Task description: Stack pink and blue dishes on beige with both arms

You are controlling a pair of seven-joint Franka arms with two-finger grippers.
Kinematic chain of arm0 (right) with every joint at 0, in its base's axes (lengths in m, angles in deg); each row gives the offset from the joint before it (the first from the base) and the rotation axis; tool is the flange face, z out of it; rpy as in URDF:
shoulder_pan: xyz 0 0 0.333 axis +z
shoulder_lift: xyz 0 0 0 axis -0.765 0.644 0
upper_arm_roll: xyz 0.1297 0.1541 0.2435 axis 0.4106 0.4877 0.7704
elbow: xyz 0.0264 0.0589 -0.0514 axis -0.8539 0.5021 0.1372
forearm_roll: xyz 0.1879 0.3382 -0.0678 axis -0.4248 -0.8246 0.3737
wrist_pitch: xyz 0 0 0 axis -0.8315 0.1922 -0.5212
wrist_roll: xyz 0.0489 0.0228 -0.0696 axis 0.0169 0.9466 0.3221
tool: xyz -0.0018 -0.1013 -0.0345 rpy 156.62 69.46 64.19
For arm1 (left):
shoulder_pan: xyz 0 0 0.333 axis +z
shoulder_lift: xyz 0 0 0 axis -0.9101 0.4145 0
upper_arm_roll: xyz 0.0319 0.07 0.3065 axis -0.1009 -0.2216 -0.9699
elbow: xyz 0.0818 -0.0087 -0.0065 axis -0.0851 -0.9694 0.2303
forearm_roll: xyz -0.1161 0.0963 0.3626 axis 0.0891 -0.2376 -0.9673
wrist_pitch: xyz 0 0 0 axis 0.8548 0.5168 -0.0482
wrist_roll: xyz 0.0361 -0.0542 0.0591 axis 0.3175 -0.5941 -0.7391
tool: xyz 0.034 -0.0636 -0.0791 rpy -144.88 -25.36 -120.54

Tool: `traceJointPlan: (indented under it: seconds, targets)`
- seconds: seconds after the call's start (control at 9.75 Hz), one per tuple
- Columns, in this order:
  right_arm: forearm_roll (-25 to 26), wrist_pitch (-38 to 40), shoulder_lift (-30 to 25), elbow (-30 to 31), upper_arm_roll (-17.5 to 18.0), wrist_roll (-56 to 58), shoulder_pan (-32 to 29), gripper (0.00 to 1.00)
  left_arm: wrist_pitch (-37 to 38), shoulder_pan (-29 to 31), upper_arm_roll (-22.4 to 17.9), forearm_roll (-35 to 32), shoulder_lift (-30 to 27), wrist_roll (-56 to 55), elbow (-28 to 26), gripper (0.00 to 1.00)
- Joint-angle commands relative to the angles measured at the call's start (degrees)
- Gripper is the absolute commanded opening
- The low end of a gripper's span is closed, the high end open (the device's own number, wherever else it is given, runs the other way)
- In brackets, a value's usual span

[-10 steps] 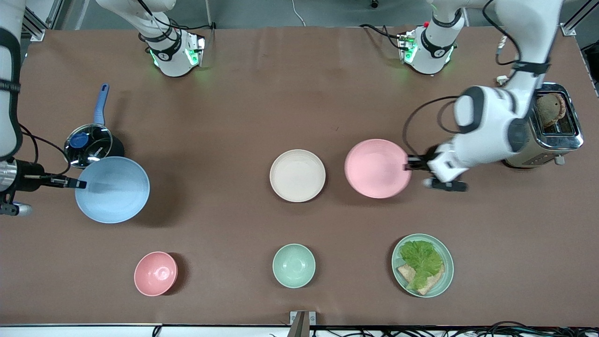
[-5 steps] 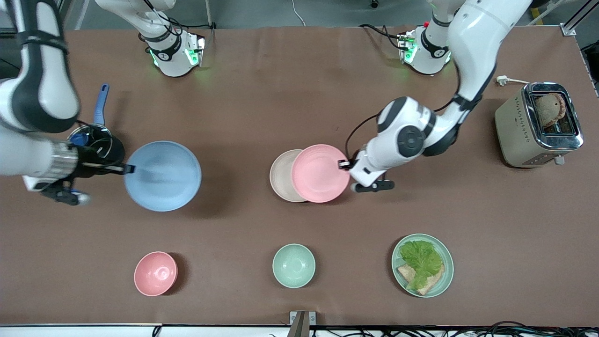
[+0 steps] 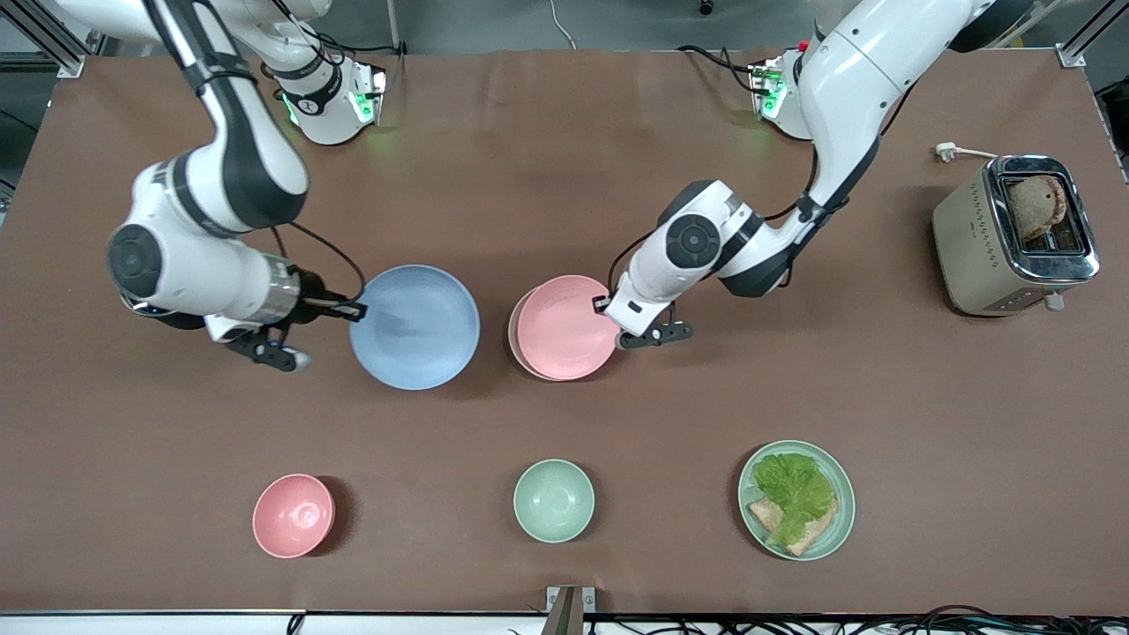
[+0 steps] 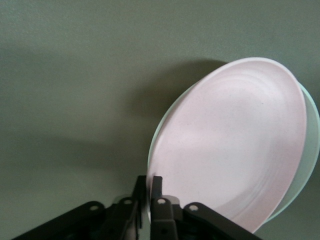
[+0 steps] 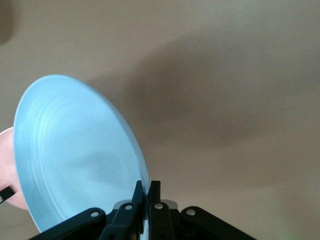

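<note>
The pink plate [image 3: 566, 328] lies tilted over the beige plate [image 3: 512, 335], of which only a thin rim shows. My left gripper [image 3: 607, 305] is shut on the pink plate's rim at the side toward the left arm's end. The left wrist view has the pink plate [image 4: 235, 145] held between the fingers of the left gripper [image 4: 150, 187], with the lower plate's rim [image 4: 313, 135] under it. The blue plate [image 3: 414, 326] hangs over the table beside the pink one, my right gripper [image 3: 357, 310] shut on its rim. The right wrist view shows the blue plate [image 5: 75, 155] clamped in the right gripper [image 5: 148, 192].
A small pink bowl [image 3: 294, 515], a pale green bowl [image 3: 554, 500] and a green plate with lettuce and bread [image 3: 796, 500] stand along the near edge. A toaster [image 3: 1014, 236] holding bread sits at the left arm's end.
Both arms swung toward the table's middle. The pink plate slid over the beige one until it nearly covers it. The blue plate travelled toward the stack.
</note>
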State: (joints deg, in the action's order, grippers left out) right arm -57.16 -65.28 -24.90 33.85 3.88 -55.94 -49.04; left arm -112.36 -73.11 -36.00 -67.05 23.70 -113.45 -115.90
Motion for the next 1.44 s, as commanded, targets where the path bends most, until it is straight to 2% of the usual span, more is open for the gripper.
traceJointPlan:
  seconds: [0.0, 0.1, 0.31, 0.41, 0.72, 0.92, 1.13, 1.33]
  targets:
    - [0.58, -4.77, -0.48, 3.22, 4.94, -6.32, -1.04, 0.01, -0.26, -0.31, 0.17, -2.97, -0.15, -2.69, 0.03, 1.00]
    - [0.58, -7.66, 1.27, 3.40, 7.14, -9.40, -0.95, 0.01, 1.74, 0.56, 0.17, -3.07, -2.87, -2.00, -1.02, 1.00]
    - [0.58, -14.16, 5.83, 3.49, 10.75, -13.89, 0.01, 0.02, 12.25, 2.14, -0.88, -2.90, -10.77, 8.06, -2.35, 1.00]
    - [0.58, -17.16, 7.86, 3.58, 11.02, -14.79, 1.32, 0.02, 16.22, 3.28, -1.93, -2.90, -13.85, 12.03, -2.35, 1.00]
    - [0.58, -25.43, 12.44, 3.76, 11.11, -18.66, 5.54, 0.03, 22.31, 3.03, -12.28, -1.67, -23.87, 26.36, -2.00, 1.00]
    - [0.58, -25.71, 12.63, 4.02, 11.29, -19.45, 6.51, 0.04, 24.78, 3.12, -17.91, -0.01, -28.63, 37.85, 0.09, 1.00]
    - [0.58, -26.23, 13.15, 4.11, 11.64, -19.98, 7.13, 0.05, 26.02, 3.12, -23.01, 5.61, -33.98, 44.65, 0.46, 1.00]
    - [0.66, -26.15, 13.15, 4.54, 11.64, -20.68, 7.92, 0.09, 32.57, 2.85, -28.29, 10.09, -37.86, 53.16, 2.99, 1.00]
